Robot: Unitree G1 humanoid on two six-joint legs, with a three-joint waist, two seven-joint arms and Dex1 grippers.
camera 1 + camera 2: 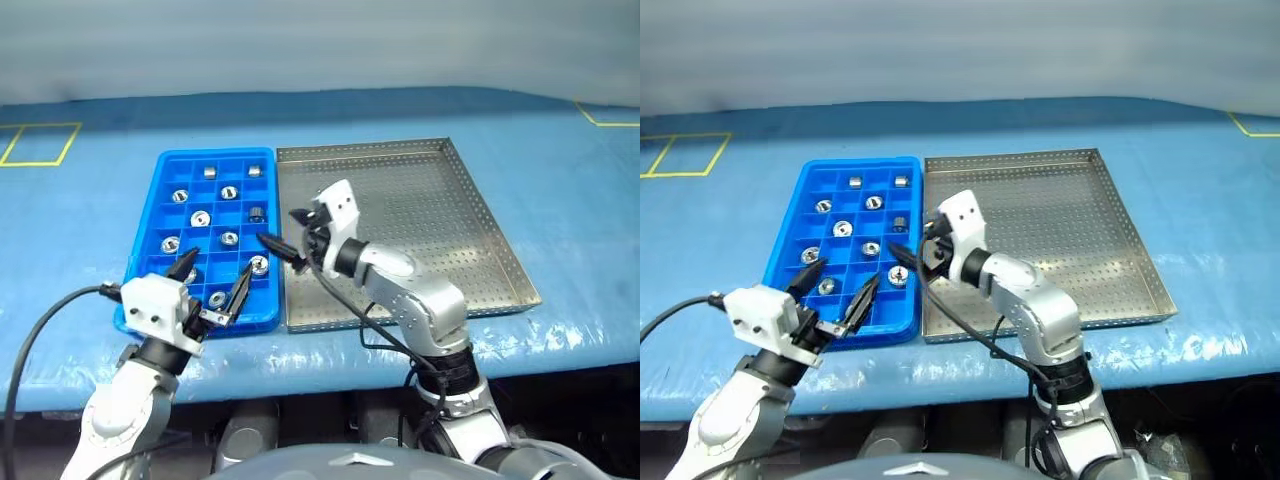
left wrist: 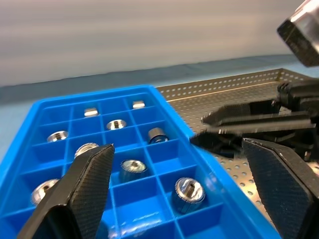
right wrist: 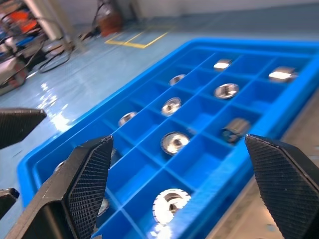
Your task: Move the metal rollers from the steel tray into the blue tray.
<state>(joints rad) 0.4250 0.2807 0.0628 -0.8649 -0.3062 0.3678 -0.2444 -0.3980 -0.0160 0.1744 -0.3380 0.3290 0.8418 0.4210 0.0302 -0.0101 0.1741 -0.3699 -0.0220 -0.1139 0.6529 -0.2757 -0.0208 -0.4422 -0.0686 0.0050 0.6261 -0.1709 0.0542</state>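
Blue sheeting [image 1: 560, 200] is covering the whole work surface, and on it the two trays are lying side by side, rims touching. Largest is the steel tray [image 1: 470, 215], sitting to the robot's right; its perforated floor is showing bare wherever the right arm is not covering it, so no roller can be seen lying there, though the patch under the arm is hidden. Next to it the blue tray [image 1: 160, 190] is holding the metal rollers [image 1: 229, 239], roughly ten of them, each resting in its own square compartment, spread from the far rows to the near row, with several compartments open. Judging by that, the transfer is looking not yet begun, pending whatever the arm is concealing. Hovering over the seam between the trays, the right gripper [image 1: 287, 233] is standing wide apart and carrying nothing, its fingers pointing across the blue tray's near right part. At the blue tray's near edge, the left gripper [image 1: 211, 281] is likewise spread wide and empty, its two black fingers [image 2: 87, 184] framing the near compartments without touching a roller.
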